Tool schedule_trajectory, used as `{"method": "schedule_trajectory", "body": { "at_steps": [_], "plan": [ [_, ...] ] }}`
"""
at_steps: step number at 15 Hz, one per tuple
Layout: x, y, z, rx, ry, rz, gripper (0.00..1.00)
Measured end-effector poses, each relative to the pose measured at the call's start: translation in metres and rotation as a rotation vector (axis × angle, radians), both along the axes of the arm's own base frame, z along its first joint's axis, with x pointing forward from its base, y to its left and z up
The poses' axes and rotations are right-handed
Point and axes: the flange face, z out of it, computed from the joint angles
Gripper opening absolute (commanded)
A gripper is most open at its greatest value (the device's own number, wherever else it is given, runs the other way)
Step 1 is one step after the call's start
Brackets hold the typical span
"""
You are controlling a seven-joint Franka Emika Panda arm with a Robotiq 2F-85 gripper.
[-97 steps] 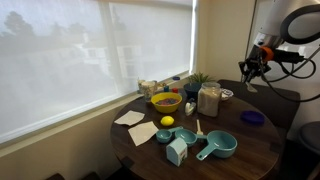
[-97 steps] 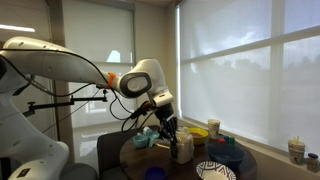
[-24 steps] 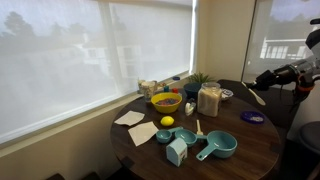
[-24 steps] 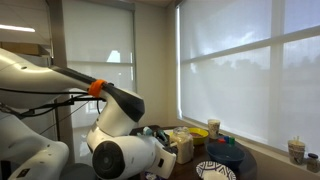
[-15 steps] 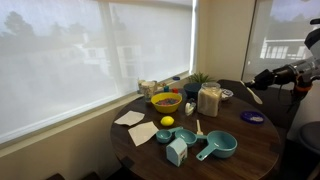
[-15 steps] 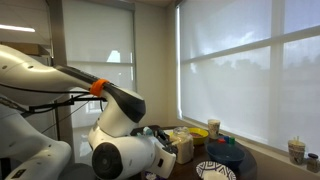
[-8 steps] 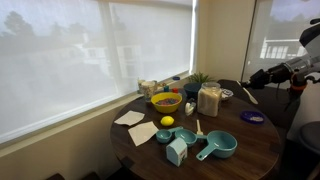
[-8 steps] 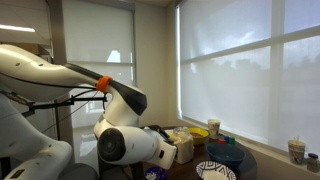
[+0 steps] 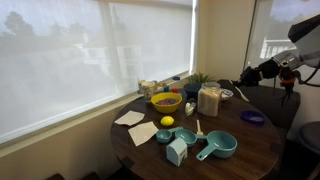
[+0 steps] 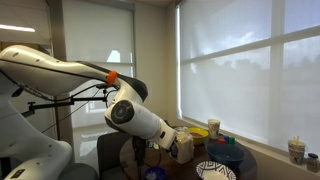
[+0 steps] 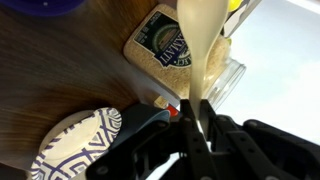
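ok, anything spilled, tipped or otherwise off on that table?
Nothing stands out. The grain jar stands upright, and the yellow bowl and teal measuring cups sit flat on the table. No spill shows. The end effector is shut on a cream utensil near the jar.

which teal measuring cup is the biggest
The teal measuring cup closest to the camera in an exterior view, beside the teal carton; the smaller cups sit behind it by the lemon.

utensil (image 11: 203, 55) | cream, long, flat | clamped at narrow end | beside grain jar (image 11: 160, 48)
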Motion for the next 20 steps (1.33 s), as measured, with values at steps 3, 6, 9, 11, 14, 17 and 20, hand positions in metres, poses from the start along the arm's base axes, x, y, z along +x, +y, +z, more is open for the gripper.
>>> {"method": "schedule_trajectory", "body": {
  "at_steps": [3, 6, 9, 11, 14, 17, 20],
  "plan": [
    [0.01, 0.022, 0.004, -0.04, 0.107, -0.071, 0.03],
    [0.018, 0.043, -0.002, -0.069, 0.224, -0.134, 0.03],
    [0.022, 0.06, -0.005, -0.096, 0.327, -0.193, 0.03],
    [0.024, 0.072, -0.007, -0.108, 0.392, -0.22, 0.03],
    [0.025, 0.087, -0.006, -0.137, 0.467, -0.265, 0.03],
    [0.024, 0.105, -0.007, -0.133, 0.534, -0.289, 0.03],
    [0.022, 0.121, -0.011, -0.128, 0.6, -0.316, 0.03]
  ]
}}
